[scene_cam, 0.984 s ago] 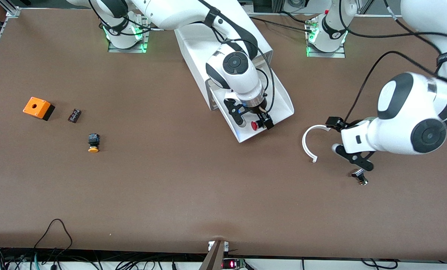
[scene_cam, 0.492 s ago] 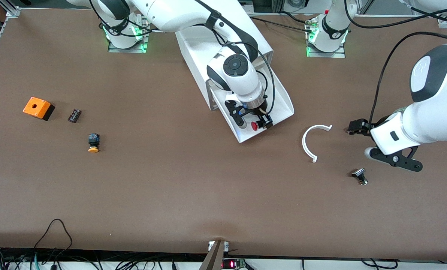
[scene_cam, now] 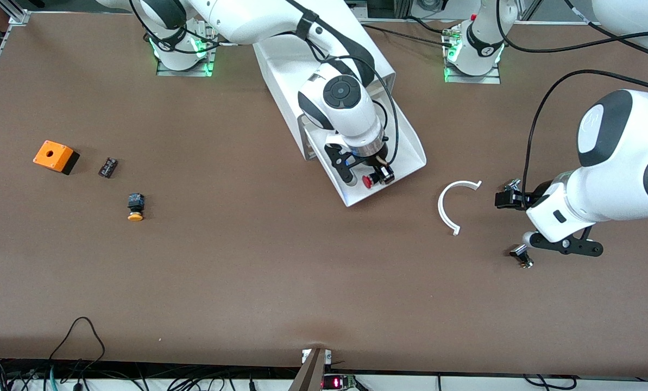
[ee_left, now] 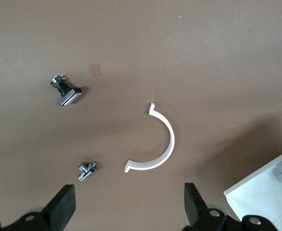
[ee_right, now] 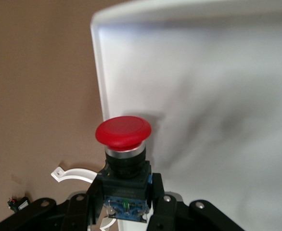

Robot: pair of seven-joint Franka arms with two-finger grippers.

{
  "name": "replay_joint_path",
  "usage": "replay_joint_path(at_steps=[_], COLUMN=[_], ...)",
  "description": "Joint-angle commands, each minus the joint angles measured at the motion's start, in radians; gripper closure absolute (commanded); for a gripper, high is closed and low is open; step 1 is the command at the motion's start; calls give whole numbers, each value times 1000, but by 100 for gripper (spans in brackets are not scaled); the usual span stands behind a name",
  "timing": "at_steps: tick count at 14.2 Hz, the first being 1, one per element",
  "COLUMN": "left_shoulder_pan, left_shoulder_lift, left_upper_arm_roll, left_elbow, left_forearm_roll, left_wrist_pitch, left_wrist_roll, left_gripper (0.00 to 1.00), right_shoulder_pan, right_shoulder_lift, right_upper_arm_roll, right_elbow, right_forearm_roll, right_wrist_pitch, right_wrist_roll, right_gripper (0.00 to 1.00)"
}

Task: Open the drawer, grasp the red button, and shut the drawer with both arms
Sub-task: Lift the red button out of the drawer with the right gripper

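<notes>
The drawer (scene_cam: pixel 405 152) stands pulled out of the white cabinet (scene_cam: pixel 285 65), its shallow white tray (ee_right: pixel 203 96) open toward the front camera. My right gripper (scene_cam: pixel 371 176) reaches down into the tray's front end and is shut on the button (scene_cam: pixel 366 182). The fingers (ee_right: pixel 162 202) clamp its black-and-blue body, and the red cap (ee_right: pixel 123 132) sticks out past them. My left gripper (scene_cam: pixel 519 220) hangs open over bare table at the left arm's end, with nothing between its fingers (ee_left: pixel 64 207). A corner of the drawer (ee_left: pixel 266 187) shows in the left wrist view.
A white arc (scene_cam: pixel 451 206) lies beside the drawer. A small metal piece (ee_left: pixel 87 171) and a silver-faced switch (scene_cam: pixel 521 255) lie by the left gripper. Toward the right arm's end are an orange box (scene_cam: pixel 56 156), a small black part (scene_cam: pixel 108 166) and a yellow-capped button (scene_cam: pixel 135 207).
My right gripper has shut on the red button in the drawer. The left arm swung away from the white arc toward its own end of the table, staying open.
</notes>
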Motion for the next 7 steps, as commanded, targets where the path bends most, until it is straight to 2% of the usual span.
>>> replay_joint_path(at_steps=[1,3,7], left_shoulder_pan=[4,3,-3], left_shoulder_lift=[-18,-23,-37], left_upper_arm_roll=[-10,-10,-12], left_elbow=[-19,-33,-50], left_forearm_roll=[21,19,21], left_wrist_pitch=[10,12,13], left_wrist_roll=[-13,-16,-58], left_gripper=[1,1,1], right_shoulder_pan=[-36,-62,-143], right_shoulder_lift=[-23,-49,-115], right_upper_arm_roll=[4,4,3], right_elbow=[75,75,74], right_forearm_roll=[13,15,15], right_wrist_pitch=[-111,-158,-362], right_wrist_roll=[3,-53,-389], right_gripper=[100,100,100])
